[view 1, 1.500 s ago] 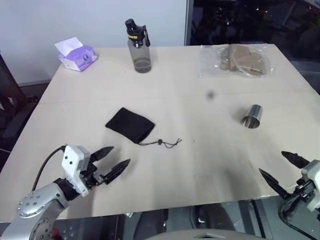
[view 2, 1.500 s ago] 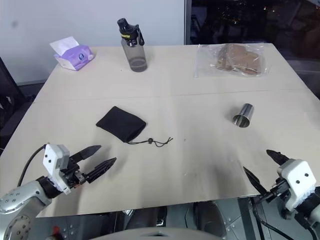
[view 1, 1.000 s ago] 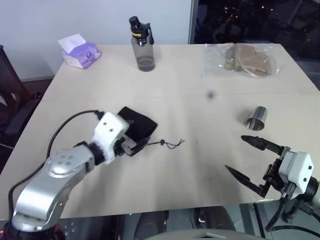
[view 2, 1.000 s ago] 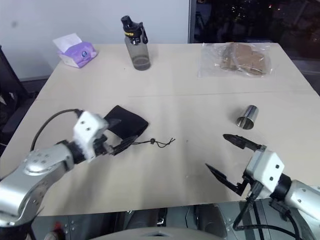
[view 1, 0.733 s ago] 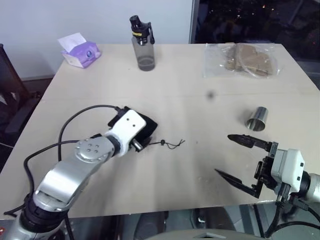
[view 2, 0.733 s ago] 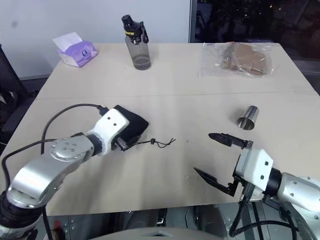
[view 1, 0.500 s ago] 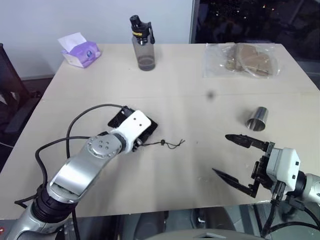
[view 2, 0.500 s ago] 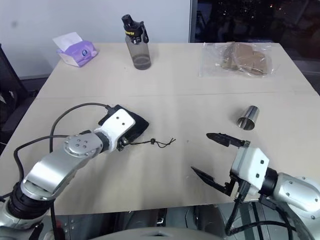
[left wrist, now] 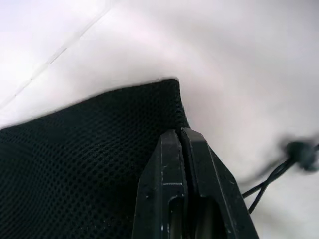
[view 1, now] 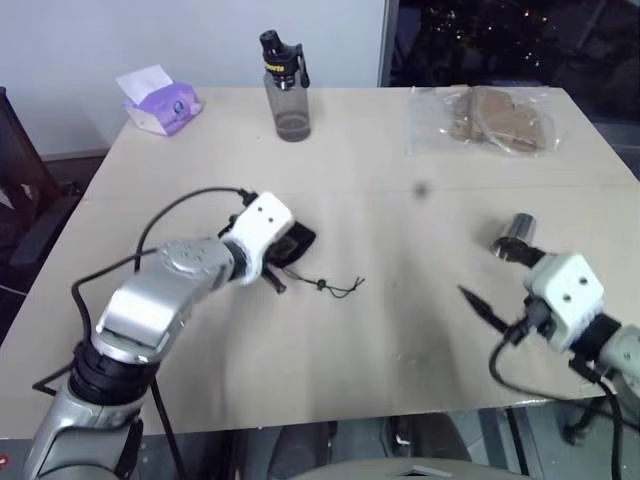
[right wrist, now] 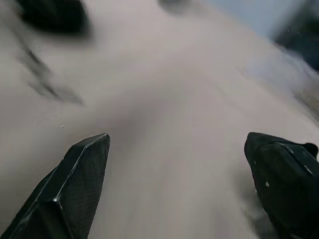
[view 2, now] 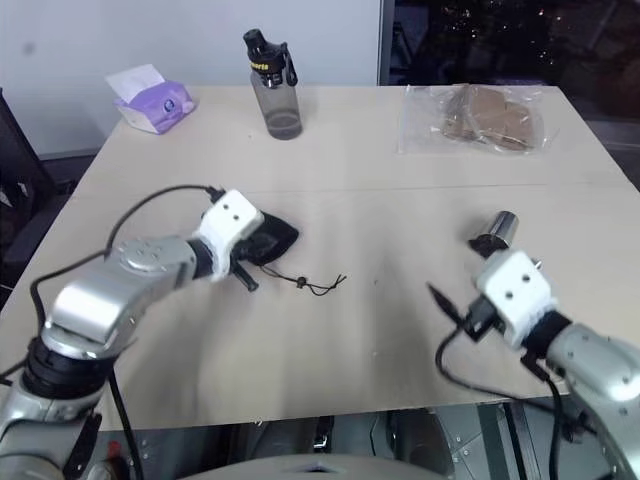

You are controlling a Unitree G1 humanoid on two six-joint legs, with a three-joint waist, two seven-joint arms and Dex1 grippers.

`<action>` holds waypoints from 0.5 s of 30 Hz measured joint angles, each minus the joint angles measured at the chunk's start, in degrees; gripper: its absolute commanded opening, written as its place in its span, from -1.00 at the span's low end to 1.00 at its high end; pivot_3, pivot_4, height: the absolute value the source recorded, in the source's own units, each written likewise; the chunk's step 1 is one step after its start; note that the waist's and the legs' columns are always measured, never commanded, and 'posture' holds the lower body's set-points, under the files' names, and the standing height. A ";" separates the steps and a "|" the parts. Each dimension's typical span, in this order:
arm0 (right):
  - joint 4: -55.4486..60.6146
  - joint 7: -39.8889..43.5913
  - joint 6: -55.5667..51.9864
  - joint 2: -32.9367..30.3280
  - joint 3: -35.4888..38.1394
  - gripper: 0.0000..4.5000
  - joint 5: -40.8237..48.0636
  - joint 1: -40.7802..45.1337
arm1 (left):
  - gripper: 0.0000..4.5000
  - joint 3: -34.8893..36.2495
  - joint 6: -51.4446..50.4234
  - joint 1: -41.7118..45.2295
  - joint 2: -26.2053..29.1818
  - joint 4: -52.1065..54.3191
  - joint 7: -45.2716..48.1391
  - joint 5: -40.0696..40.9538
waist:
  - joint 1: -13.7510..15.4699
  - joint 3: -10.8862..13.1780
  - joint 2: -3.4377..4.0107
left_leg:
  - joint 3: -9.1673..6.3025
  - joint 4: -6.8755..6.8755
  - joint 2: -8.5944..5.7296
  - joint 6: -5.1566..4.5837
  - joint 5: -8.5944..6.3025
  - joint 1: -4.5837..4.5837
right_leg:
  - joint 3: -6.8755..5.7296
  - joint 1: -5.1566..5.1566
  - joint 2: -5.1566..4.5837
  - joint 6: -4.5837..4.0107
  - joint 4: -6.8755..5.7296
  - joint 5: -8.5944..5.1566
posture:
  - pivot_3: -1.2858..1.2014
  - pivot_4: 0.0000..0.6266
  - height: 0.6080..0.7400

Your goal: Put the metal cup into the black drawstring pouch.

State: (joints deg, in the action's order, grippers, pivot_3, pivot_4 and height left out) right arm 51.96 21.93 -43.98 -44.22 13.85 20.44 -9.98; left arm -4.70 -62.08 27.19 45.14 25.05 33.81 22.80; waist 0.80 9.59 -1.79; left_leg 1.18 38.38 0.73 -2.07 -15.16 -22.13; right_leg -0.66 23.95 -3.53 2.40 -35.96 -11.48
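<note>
We see left gripper (left wrist: 180,133) clenched on edge of black drawstring pouch (left wrist: 84,149): soft, limp, light. Right gripper (right wrist: 179,184) spread wide, empty. Metal cup (view 1: 513,237) on its side just beyond: rigid, slick; we judge mid-wall grip best.

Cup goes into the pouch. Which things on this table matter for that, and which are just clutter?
Job:
- metal cup, lying on its side
- black drawstring pouch
- left gripper, shut on the pouch's edge
- right gripper, open

Clutter:
- water bottle
- tissue pack
- clear plastic bag
</note>
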 measured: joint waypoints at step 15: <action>-30.53 -8.84 -9.24 1.61 -12.17 0.08 -14.02 21.83 | -1.00 -0.50 2.33 10.82 -4.08 -8.79 7.24 4.85 | -0.10 0.03 0.04 | -0.10 0.10 -0.24 -0.04 0.01 -0.57 | -0.05 0.35 0.01 0.20 0.02 0.16 | 0.03 -0.52 1.00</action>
State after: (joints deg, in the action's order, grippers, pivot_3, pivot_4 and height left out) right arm 21.43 13.09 -53.23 -42.61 1.68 6.42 11.85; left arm -5.20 -59.75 38.01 41.07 16.26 41.06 27.65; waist 0.71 9.62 -1.74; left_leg 1.08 38.48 0.49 -2.11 -15.16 -22.70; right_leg -0.71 24.30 -3.52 2.60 -35.94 -11.32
